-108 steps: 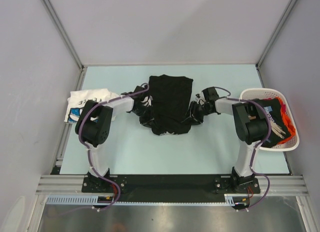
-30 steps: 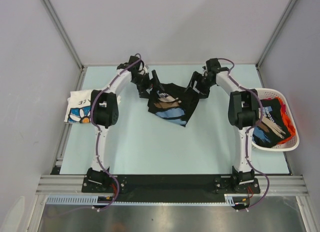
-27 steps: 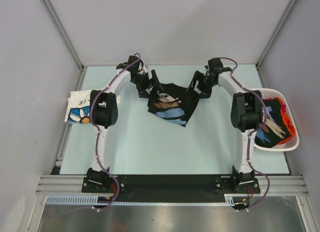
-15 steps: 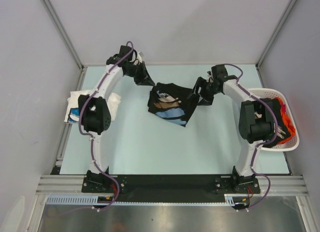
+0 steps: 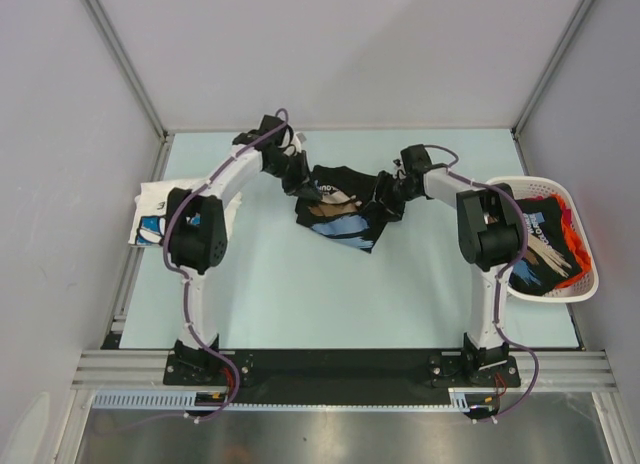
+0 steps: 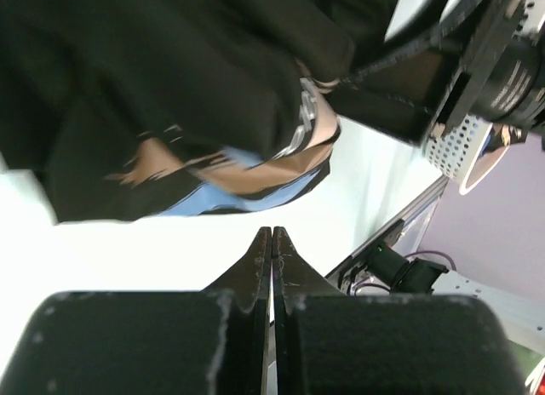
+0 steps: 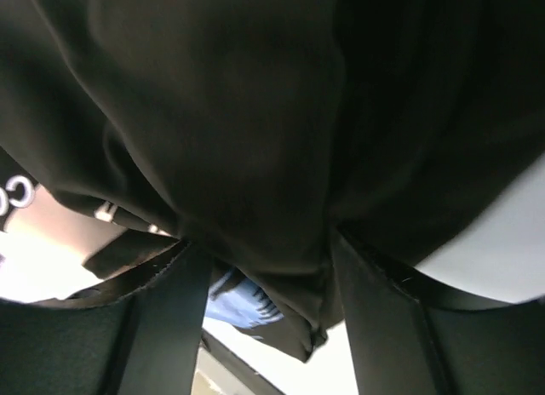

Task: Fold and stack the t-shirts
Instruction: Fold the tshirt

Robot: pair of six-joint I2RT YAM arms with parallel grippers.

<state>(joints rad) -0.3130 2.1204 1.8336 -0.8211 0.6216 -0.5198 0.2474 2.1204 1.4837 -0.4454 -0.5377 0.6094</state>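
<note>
A black t-shirt with a tan, blue and white print (image 5: 345, 209) lies crumpled at the table's middle back. My left gripper (image 5: 303, 177) is at its left edge; in the left wrist view the gripper (image 6: 272, 231) is shut and empty, with the shirt (image 6: 170, 88) just beyond the tips. My right gripper (image 5: 392, 196) is on the shirt's right edge; in the right wrist view the gripper (image 7: 266, 242) is open with a bunch of black cloth (image 7: 255, 114) between the spread fingers. A white flower-print t-shirt (image 5: 150, 216) lies at the left edge.
A white slotted basket (image 5: 520, 181) at the right edge holds a dark printed tee (image 5: 540, 244) and an orange one (image 5: 572, 239). Grey walls and metal frame rails surround the pale blue table (image 5: 330, 294).
The left gripper swung from the far back left to the shirt's left edge. The right gripper moved left onto the shirt's right edge. Earlier the shirt was plain side up, now print side up.
</note>
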